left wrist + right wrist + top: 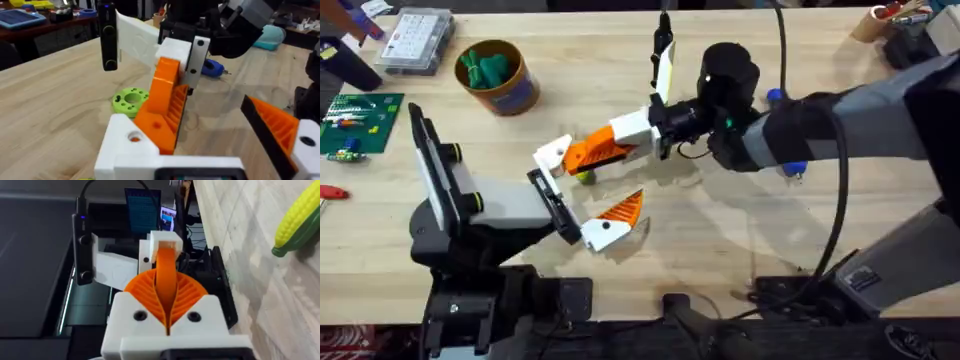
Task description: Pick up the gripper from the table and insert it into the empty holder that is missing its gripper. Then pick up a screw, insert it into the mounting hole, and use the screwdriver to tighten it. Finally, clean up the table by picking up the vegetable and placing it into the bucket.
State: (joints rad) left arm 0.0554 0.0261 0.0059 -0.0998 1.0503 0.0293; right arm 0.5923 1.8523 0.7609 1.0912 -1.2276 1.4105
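I am seeing green vegetables lying in the bucket (pixel 498 77); my right hand (pixel 582 152) is closed, my left hand (pixel 610 215) open.

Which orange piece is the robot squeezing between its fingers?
The narrow orange piece pinched in the right gripper's shut fingers. The wider orange piece, nearer the arms' bases, has nothing squeezing it.

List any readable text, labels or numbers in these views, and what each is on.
None can be read.
Clear compartment box: printed label, too small to read.
Bucket: dark band, no legible print.
Green circuit board: markings too small.
Monitor in the right wrist view: blurred.
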